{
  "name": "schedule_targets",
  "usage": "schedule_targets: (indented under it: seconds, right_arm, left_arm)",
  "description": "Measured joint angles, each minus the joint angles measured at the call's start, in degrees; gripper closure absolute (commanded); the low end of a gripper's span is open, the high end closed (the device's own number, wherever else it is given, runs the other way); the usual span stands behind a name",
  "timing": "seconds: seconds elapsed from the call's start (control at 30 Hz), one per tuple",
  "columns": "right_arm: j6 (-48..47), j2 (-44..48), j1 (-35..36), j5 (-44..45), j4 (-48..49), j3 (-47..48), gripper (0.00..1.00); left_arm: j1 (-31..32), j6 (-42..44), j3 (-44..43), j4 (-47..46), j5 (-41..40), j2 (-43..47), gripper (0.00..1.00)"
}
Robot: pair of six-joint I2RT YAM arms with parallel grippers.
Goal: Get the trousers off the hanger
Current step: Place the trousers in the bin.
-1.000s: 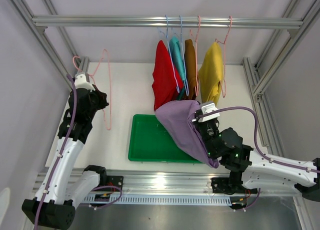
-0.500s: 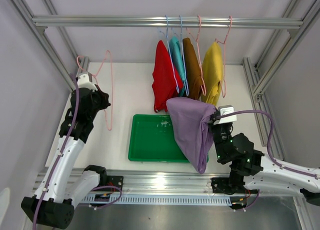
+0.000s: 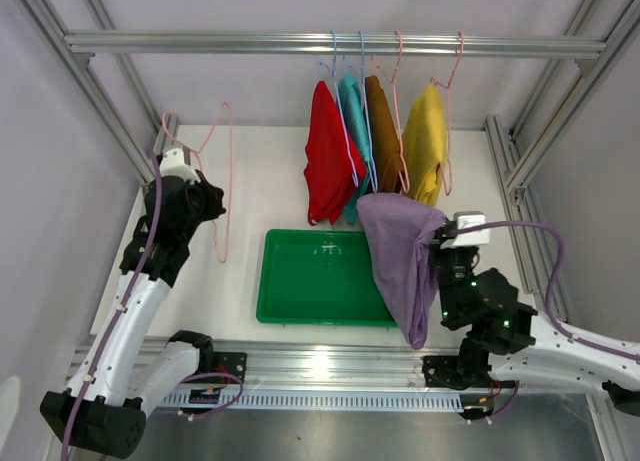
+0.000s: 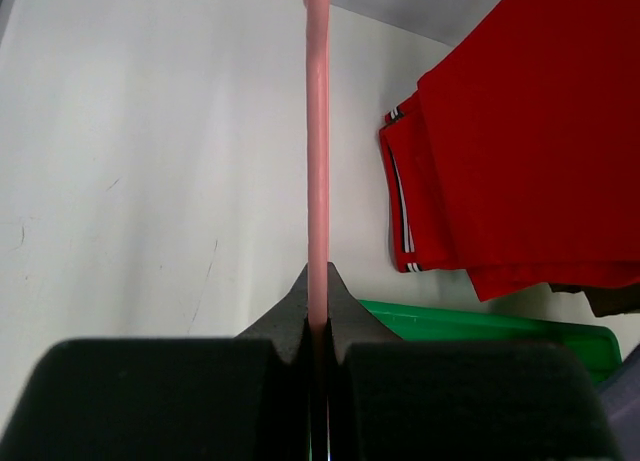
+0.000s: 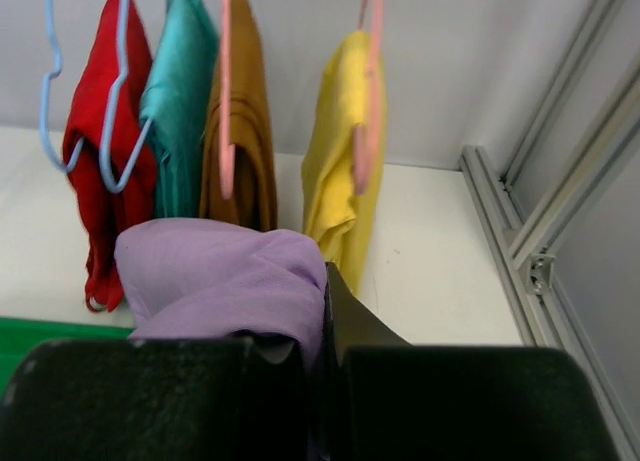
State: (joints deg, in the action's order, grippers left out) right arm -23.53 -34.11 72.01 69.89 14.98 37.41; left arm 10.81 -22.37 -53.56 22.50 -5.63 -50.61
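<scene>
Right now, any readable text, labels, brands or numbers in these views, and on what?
None readable.
The red cloth trousers show only white stripes along an edge, no lettering.
The lilac cloth trousers, green plastic tray and pink wire hanger carry no marks.
The white block on the right wrist is too small to tell.

no text, label, brand, number or sign can be read in any view.

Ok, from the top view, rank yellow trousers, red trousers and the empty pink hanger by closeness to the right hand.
1. yellow trousers, just behind the right hand.
2. red trousers, leftmost hanging pair.
3. empty pink hanger, far left.
</scene>
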Motion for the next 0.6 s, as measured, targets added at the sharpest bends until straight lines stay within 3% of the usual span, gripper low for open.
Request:
schedule_targets:
  seconds: [0.6]
  right_arm:
    - [10.8, -37.1, 2.9, -14.2, 4.0, 5.3, 1.00]
  left_arm:
    - [1.7, 0.5, 0.0, 0.9, 0.8, -0.2, 1.00]
